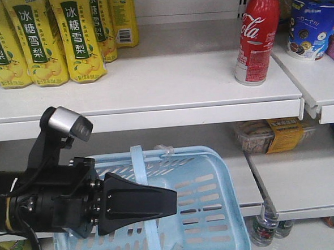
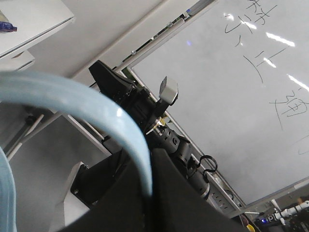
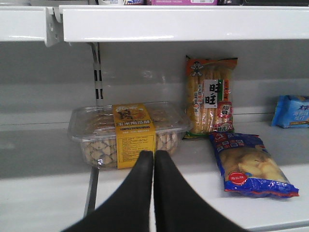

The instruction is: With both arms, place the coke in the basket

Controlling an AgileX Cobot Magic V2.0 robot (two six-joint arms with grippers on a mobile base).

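The coke (image 1: 256, 37), a slim red bottle with white script, stands upright at the right end of the upper shelf. The light blue basket (image 1: 212, 213) hangs low in front of the shelves, its handle (image 1: 141, 172) up. My left gripper (image 2: 147, 164) is shut on that handle (image 2: 87, 99), which arches out of its jaws; this gripper reaches in from the left in the front view. My right gripper (image 1: 172, 199) is outside the front view, shut and empty. In the right wrist view it (image 3: 154, 155) points at the lower shelf.
Yellow drink bottles (image 1: 43, 42) crowd the upper shelf's left. A blue tub (image 1: 311, 22) stands right of the coke. A clear snack box with a yellow label (image 3: 126, 133) and snack bags (image 3: 248, 164) lie on the lower shelf. Bottles (image 1: 264, 229) stand at the bottom.
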